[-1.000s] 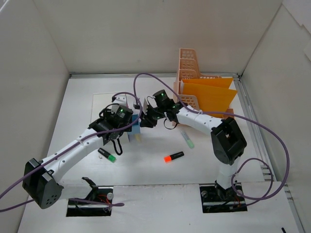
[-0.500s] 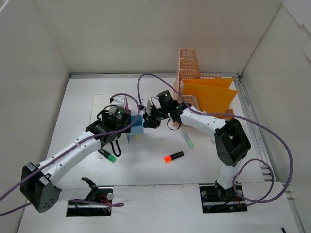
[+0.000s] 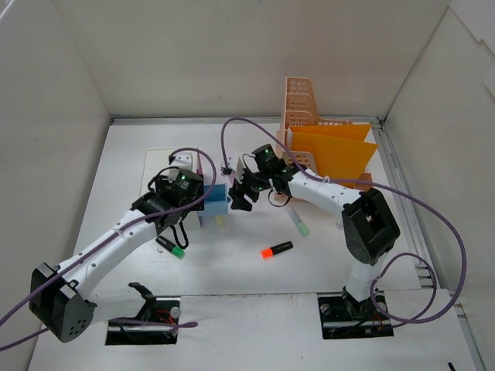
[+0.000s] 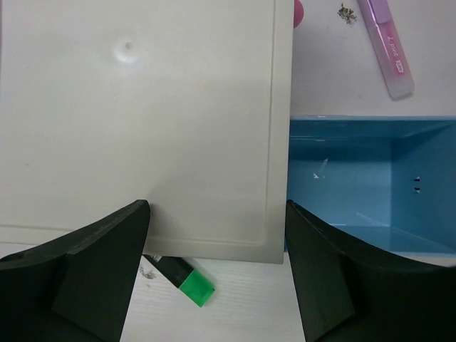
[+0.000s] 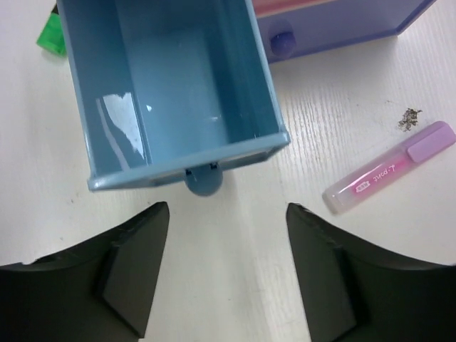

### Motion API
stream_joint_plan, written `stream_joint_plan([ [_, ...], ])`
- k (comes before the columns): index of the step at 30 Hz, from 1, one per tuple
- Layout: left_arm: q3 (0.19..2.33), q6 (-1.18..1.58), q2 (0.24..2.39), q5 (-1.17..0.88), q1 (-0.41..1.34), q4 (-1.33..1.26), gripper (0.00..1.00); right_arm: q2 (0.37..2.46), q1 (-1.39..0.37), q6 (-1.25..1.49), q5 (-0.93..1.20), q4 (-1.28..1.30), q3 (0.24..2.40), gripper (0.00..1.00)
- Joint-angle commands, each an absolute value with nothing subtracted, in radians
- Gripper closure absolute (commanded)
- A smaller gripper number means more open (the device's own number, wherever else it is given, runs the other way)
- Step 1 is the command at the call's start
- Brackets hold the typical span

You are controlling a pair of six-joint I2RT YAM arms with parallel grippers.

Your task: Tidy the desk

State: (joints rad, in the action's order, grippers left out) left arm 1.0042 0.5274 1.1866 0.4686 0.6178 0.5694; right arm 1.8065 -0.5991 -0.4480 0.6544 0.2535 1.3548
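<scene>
White matte tabletop (image 3: 232,270) spans the whole scene and carries every item. Nearest the arm bases lie an orange highlighter (image 3: 276,250) at centre and a black marker with a green cap (image 3: 171,247) to the left, well apart from each other; a pale pen with a green tip (image 3: 298,219) lies slightly farther back on the right. Beyond these, the left gripper (image 4: 217,214) hangs over the flat top of a small white drawer unit (image 4: 142,121), jaws spread and holding nothing; whether they touch the unit cannot be told. A blue drawer (image 5: 178,85) projects open from the unit, its interior bare. The right gripper (image 5: 228,214) faces the drawer's front, jaws spread and empty, with the round blue knob (image 5: 203,182) just ahead of the gap between them and not touching either. A pink highlighter (image 5: 388,167) lies on the tabletop beside the drawer, near a purple drawer front (image 5: 335,28). Farthest back stands a peach mesh file rack (image 3: 302,116) holding orange folders (image 3: 332,151).
</scene>
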Motion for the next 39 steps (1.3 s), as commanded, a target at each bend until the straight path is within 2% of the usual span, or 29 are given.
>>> stream_joint_plan([
  [1,1.020,0.555,1.186,0.479,0.588,0.634,0.28,1.746,-0.591,-0.465,0.658,0.238,1.361,0.34],
  [2,1.038,0.554,1.189,0.480,0.588,0.634,0.27,1.746,-0.592,-0.463,0.660,0.238,1.361,0.31],
  [3,1.046,0.552,1.187,0.480,0.588,0.637,0.27,1.740,-0.595,-0.466,0.663,0.241,1.364,0.23],
  [5,1.074,0.549,1.186,0.482,0.588,0.641,0.27,1.729,-0.595,-0.482,0.661,0.244,1.364,0.21],
  [10,1.147,0.542,1.154,0.473,0.588,0.634,0.27,1.689,-0.614,-0.511,0.646,0.281,1.350,0.22],
  [21,1.255,0.472,1.059,0.316,0.588,0.538,0.26,1.563,-0.647,-0.534,0.618,0.311,1.249,0.24],
  [28,1.252,0.514,0.982,0.336,0.588,0.557,0.26,1.539,-0.666,-0.569,0.611,0.330,1.230,0.25],
  [33,1.200,0.615,0.864,0.333,0.588,0.603,0.28,1.470,-0.680,-0.650,0.664,0.373,1.183,0.31],
  [34,1.165,0.658,0.785,0.325,0.588,0.638,0.34,1.439,-0.680,-0.725,0.690,0.392,1.151,0.35],
  [36,1.149,0.676,0.761,0.315,0.588,0.652,0.36,1.399,-0.678,-0.754,0.718,0.422,1.140,0.42],
  [37,1.123,0.722,0.706,0.311,0.588,0.684,0.44,1.353,-0.675,-0.814,0.730,0.434,1.111,0.52],
  [38,1.108,0.747,0.680,0.305,0.588,0.704,0.49,1.330,-0.678,-0.842,0.732,0.460,1.098,0.58],
  [39,1.082,0.771,0.658,0.299,0.588,0.741,0.59,1.307,-0.673,-0.868,0.738,0.477,1.086,0.66],
])
